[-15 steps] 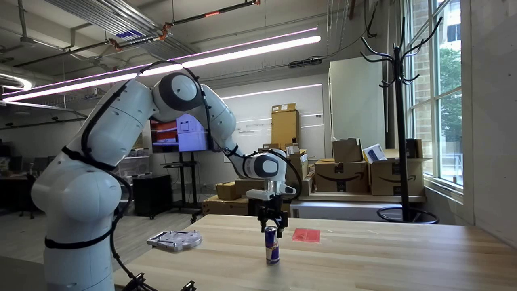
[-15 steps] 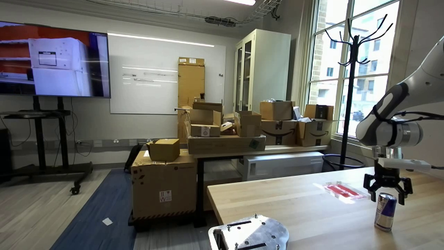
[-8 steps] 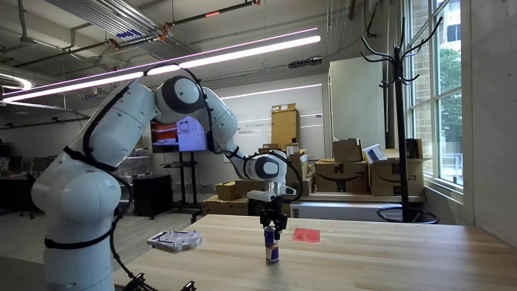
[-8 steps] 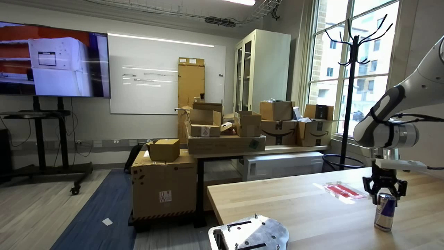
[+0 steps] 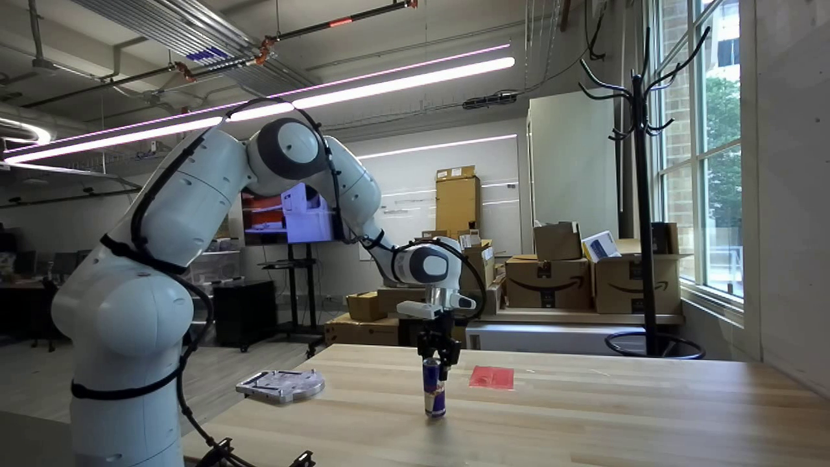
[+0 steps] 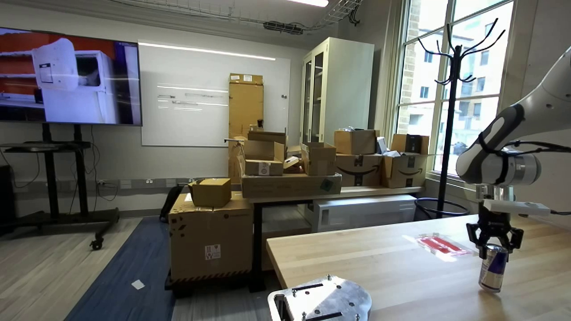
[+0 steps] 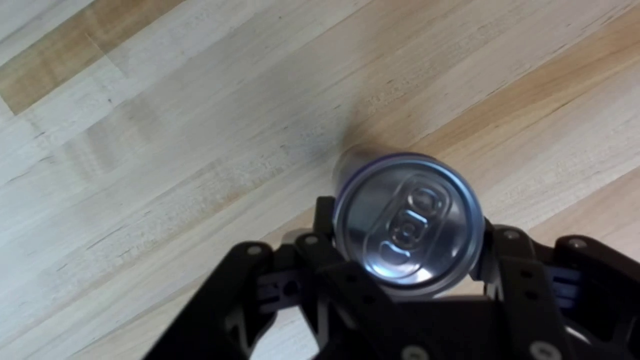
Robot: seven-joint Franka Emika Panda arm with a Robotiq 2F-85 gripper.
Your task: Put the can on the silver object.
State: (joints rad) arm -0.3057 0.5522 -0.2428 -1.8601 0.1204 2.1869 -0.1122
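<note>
The can [image 5: 434, 395], dark blue and silver with a reddish mark, hangs just above the wooden table in both exterior views, tilted slightly in an exterior view [image 6: 493, 272]. My gripper [image 6: 496, 252] is shut on its upper end, one finger on each side. Looking down in the wrist view, I see the can's silver lid and pull tab [image 7: 407, 227] between the black fingers [image 7: 325, 217]. The silver object [image 5: 280, 385], a flat metal plate with slots and holes, lies near the table's left edge; an exterior view cuts off its near part [image 6: 332, 298]. The wrist view does not include it.
A flat red item [image 5: 491, 377] lies on the table [image 5: 583, 415] behind and right of the can. Beyond the table stand cardboard boxes [image 5: 548, 282] and a black coat rack [image 5: 642, 194]. A black cable runs along the arm.
The fingers have closed from both sides onto the can. It has risen slightly off the table and tilted a little. The silver object has stayed where it was.
</note>
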